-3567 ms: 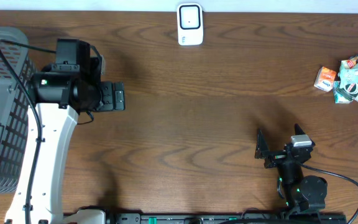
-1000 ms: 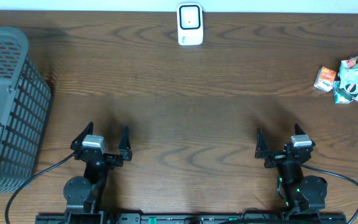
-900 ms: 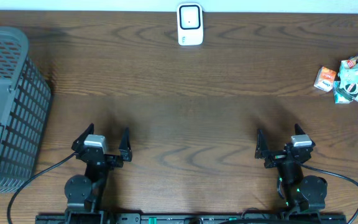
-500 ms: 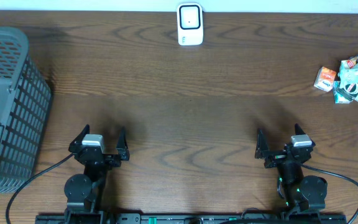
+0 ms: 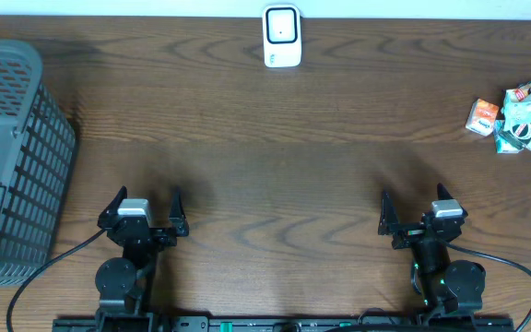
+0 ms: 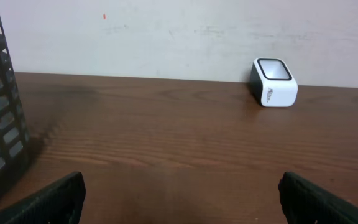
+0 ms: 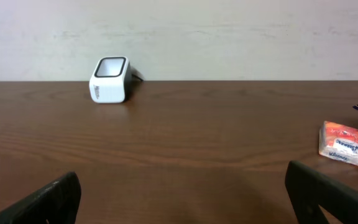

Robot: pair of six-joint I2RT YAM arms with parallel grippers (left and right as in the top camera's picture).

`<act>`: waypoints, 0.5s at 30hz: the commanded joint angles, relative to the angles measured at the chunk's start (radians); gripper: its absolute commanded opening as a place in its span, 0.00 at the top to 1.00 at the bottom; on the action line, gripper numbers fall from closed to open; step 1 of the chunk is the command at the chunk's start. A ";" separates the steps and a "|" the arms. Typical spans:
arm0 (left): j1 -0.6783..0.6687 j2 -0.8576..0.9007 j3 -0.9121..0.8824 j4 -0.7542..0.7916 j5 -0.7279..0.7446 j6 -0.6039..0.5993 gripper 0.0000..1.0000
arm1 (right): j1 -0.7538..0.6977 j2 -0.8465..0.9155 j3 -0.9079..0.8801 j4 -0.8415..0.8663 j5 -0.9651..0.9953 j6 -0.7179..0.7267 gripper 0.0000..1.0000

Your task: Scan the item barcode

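Resting on the dark brown wooden surface (image 5: 284, 148), the white box-shaped barcode scanner (image 5: 282, 37) stands at the far edge, against the wall. The left pincer (image 5: 147, 197) sits well in front of the scanner and to its left, fingers spread wide apart, gripping nothing. The right pincer (image 5: 415, 197) sits well in front and to its right, likewise spread and unloaded. The small orange-and-white packet (image 5: 483, 116) lies far right of the scanner, touching the crumpled green-and-white wrappers (image 5: 529, 118). The grey plastic mesh basket (image 5: 7, 157) stands far left of the scanner.
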 commanded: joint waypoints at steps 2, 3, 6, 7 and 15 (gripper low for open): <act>-0.003 -0.009 -0.015 -0.041 -0.008 0.006 0.02 | -0.006 -0.005 -0.002 -0.005 0.008 0.010 0.01; -0.003 -0.009 -0.016 -0.042 -0.005 0.005 0.02 | -0.006 -0.005 -0.002 -0.005 0.008 0.010 0.01; -0.003 -0.009 -0.015 -0.042 -0.004 0.006 0.02 | -0.006 -0.005 -0.002 -0.005 0.008 0.010 0.01; -0.003 -0.009 -0.015 -0.042 -0.004 0.006 0.02 | -0.006 -0.005 -0.002 -0.005 0.009 0.010 0.01; -0.003 -0.009 -0.016 -0.042 -0.005 0.006 0.03 | -0.006 -0.005 -0.002 -0.005 0.009 0.010 0.01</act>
